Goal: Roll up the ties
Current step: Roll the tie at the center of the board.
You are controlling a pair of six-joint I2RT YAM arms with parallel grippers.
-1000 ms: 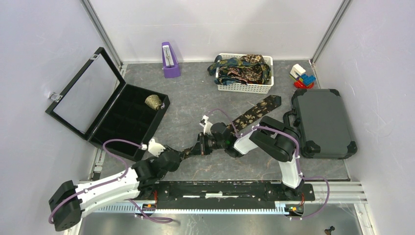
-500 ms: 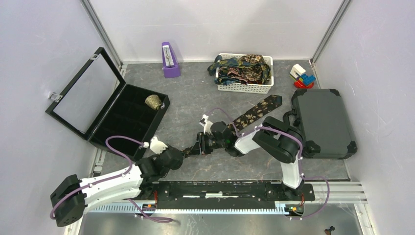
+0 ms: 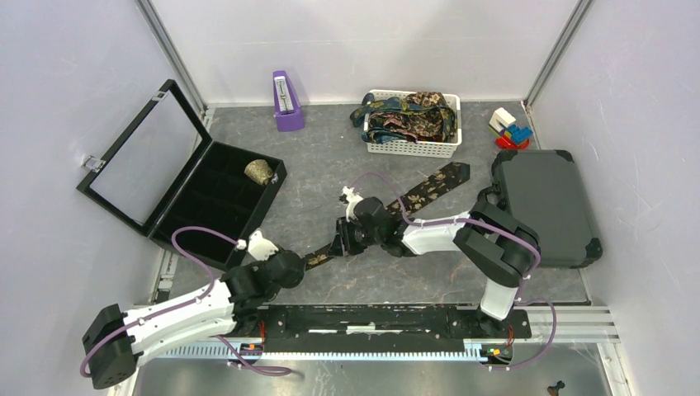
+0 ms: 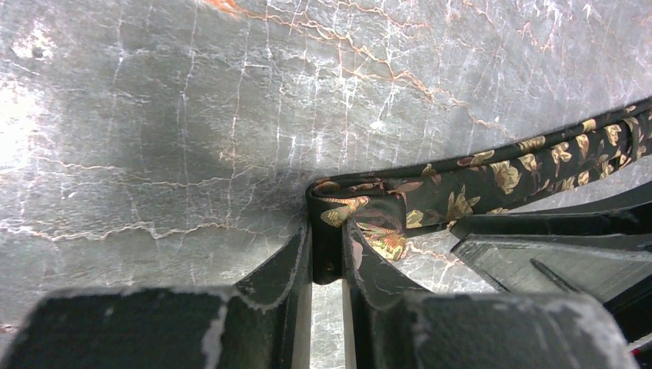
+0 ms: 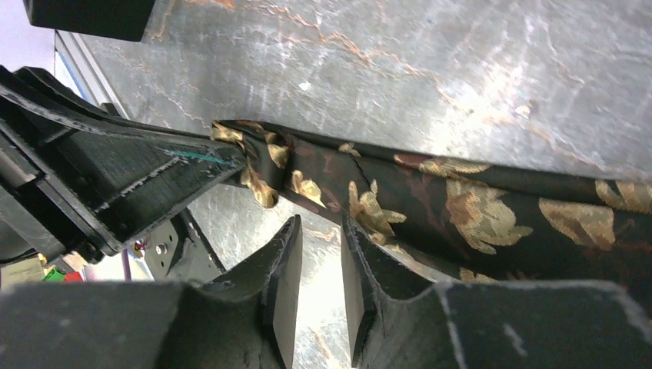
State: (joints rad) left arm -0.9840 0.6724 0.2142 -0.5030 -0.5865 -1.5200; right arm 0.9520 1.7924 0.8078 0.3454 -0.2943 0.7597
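Observation:
A dark brown tie [image 3: 413, 196] with a gold floral print lies stretched diagonally across the table, its wide end near the grey case. My left gripper [image 3: 304, 262] is shut on the tie's folded narrow end [image 4: 361, 207], which is pinched between the fingertips [image 4: 301, 242] in the left wrist view. My right gripper [image 3: 340, 242] hovers over the tie a short way along it. Its jaws are open in the right wrist view [image 5: 321, 231], with only bare table between them and the tie [image 5: 430, 200] just beyond the tips. More ties [image 3: 410, 114] are heaped in the white basket.
A white basket [image 3: 413, 148] stands at the back. An open black display case [image 3: 210, 206] on the left holds a tan roll [image 3: 259, 172]. There is a purple metronome [image 3: 286, 103] at the back and a grey hard case [image 3: 545, 206] with toy blocks [image 3: 510, 128] behind it on the right.
My left gripper closed on the tie's narrow end. My right gripper opened and let go of the tie, and its arm drew back a little. The tie slid slightly toward the left.

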